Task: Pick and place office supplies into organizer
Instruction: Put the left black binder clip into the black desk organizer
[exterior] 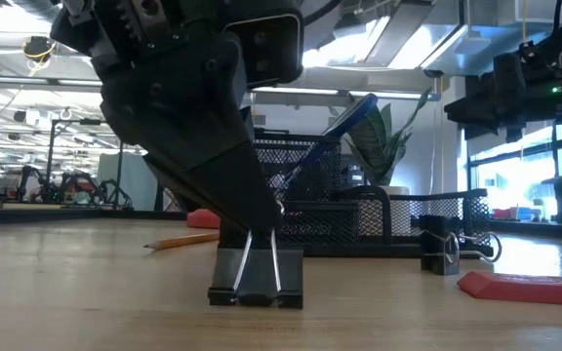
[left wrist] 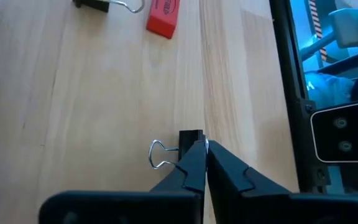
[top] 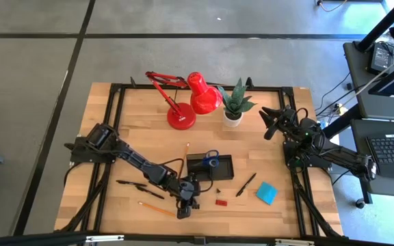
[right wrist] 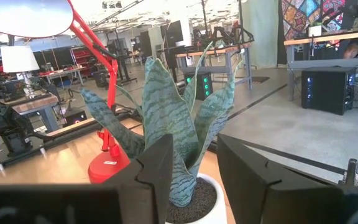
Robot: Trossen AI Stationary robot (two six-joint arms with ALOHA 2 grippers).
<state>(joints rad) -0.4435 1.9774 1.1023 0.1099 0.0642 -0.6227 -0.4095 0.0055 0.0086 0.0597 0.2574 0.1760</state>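
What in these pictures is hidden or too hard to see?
- Organizer contents: in the high view too small to tell beyond the blue scissors; in the low view the left tool blocks part of it.
- Binder clip: the left tool's shut fingers hide part of it in the left wrist view.
- Plant pot: cut off by the right tool's fingers, right wrist view.

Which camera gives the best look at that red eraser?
The left wrist view: the red eraser lies large and unobstructed there on bare wood. The high view shows a tiny red speck; the low view shows it edge-on. The right wrist view misses it.
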